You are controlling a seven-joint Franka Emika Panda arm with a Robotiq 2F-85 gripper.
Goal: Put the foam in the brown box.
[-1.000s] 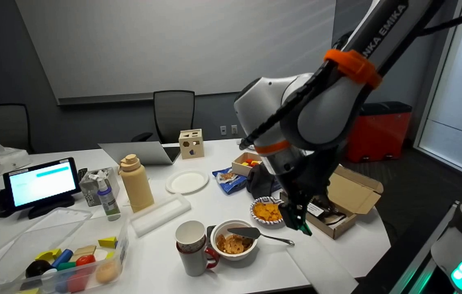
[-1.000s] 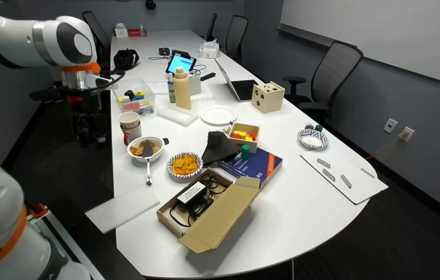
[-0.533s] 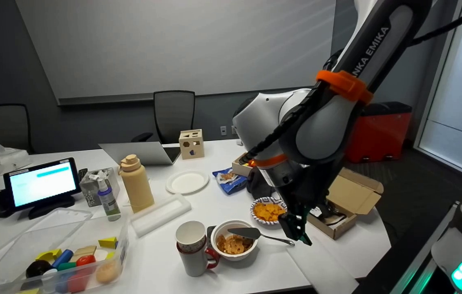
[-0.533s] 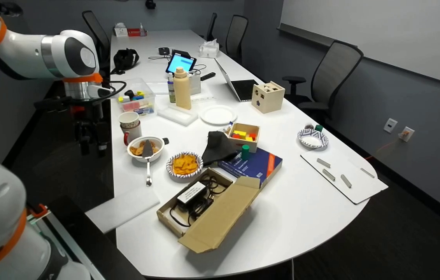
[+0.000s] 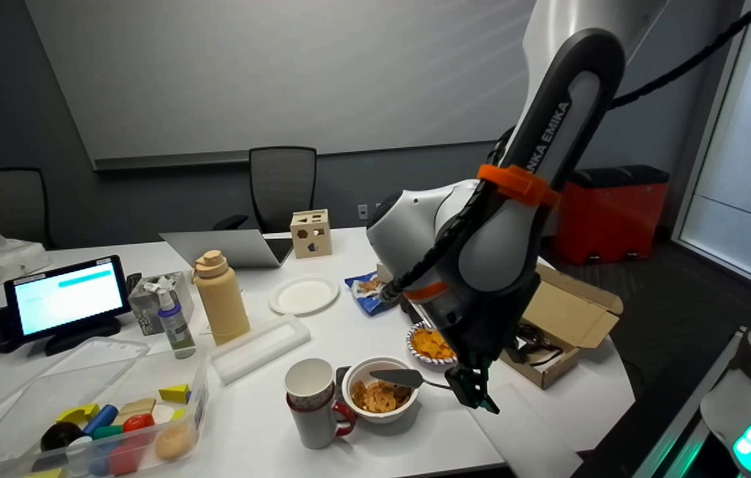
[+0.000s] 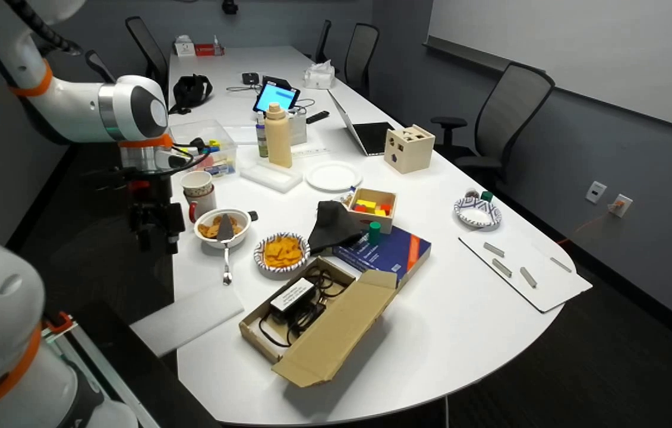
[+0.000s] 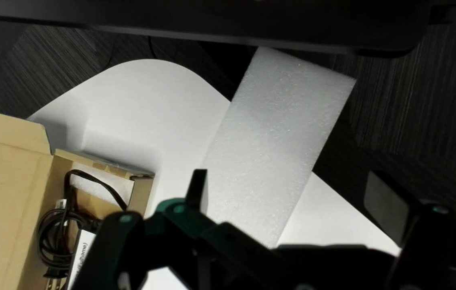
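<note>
The foam is a flat white slab lying on the table with one end past the edge. It also shows in an exterior view and the wrist view. The brown box stands beside it with its lid flap open, in both exterior views and at the left of the wrist view. A black power adapter and cables lie inside it. My gripper is open and empty above the table edge, near the foam's inner end. In the wrist view its fingers are wide apart, with the foam below.
A patterned bowl of orange chips is next to the box. A white bowl with a cake server across it and stacked mugs are near the gripper. A dark cloth and a blue book lie behind the box.
The arm and gripper have moved down. The gripper has shifted toward the table edge and cake server, and now hides part of the server's handle. The foam and box have not moved.
</note>
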